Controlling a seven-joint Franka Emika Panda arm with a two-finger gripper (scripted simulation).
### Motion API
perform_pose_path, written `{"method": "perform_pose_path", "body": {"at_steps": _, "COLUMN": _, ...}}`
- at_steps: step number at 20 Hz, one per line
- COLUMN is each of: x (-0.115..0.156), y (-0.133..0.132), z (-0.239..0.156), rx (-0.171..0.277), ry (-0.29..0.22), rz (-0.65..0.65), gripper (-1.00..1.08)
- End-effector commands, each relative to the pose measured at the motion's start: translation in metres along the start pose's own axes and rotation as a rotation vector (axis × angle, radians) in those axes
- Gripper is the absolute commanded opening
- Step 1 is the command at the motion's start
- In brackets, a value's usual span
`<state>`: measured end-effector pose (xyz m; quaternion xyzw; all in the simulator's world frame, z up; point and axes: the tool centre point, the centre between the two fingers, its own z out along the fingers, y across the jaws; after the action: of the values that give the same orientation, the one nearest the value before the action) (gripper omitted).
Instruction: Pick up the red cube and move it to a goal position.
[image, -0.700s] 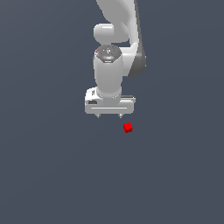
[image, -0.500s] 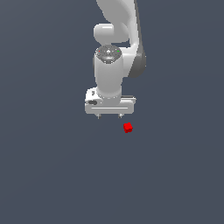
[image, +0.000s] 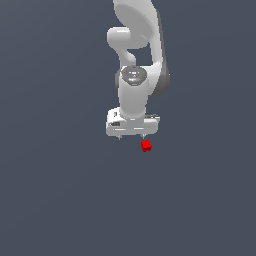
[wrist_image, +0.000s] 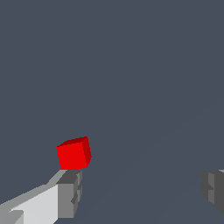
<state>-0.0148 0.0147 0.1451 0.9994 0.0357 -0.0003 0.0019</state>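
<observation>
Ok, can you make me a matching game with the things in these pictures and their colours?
Things:
1. red cube
2. end effector
3. floor
4. robot arm

Descriptions:
A. plain dark grey-blue, all around
B. white, curving down from the top of the exterior view
C. bright red and tiny
D. open, with grey fingertips set wide apart

Pairs: 1-C, 2-D, 3-A, 4-B
</observation>
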Motion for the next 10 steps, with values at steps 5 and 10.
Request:
{"method": "perform_pose_path", "body": {"at_steps": 5, "x": -0.010, "y": -0.038, "z": 0.055, "rx": 0.004, "ry": 0.000, "rz": -0.090, "gripper": 1.00}}
{"method": "perform_pose_path", "body": {"at_steps": 10, "x": -0.018, "y": -0.063, "z": 0.093, "rx": 0.006, "ry": 0.001, "rz": -0.151, "gripper": 1.00}}
